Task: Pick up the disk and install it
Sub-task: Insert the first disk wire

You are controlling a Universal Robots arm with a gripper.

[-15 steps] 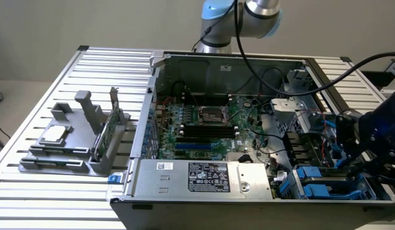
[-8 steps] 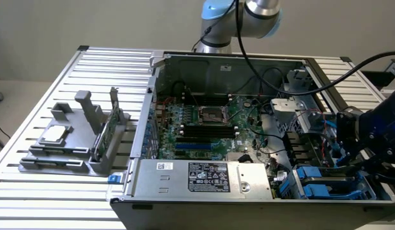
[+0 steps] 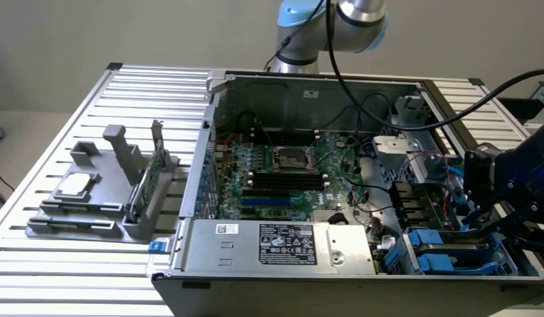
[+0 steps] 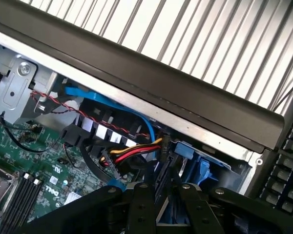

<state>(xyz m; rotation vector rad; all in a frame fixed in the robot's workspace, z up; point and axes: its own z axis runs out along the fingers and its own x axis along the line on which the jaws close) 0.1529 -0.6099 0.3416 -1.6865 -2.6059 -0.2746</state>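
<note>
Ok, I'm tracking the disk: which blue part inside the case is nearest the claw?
The blue carrier at the exterior view's far right, close by the claw; the blue slot sits in the middle, well away.

1 open dark-grey metal PC case (image 3: 342, 297) is counted on 1 slatted silver metal table (image 3: 69, 277). Inside, 1 green motherboard (image 3: 254, 158), 1 silver boxy power supply w/ label (image 3: 281, 244) and abt 4 long black memory slots (image 3: 288, 179) are made out. 1 grey plastic fixture (image 3: 78, 228) is seen, w/ 1 small square silver chip (image 3: 76, 185) and 1 thin upright green card (image 3: 153, 168). 1 silver-and-blue robot arm (image 3: 342, 16) and 1 black gripper (image 4: 163, 190) are counted.
</note>
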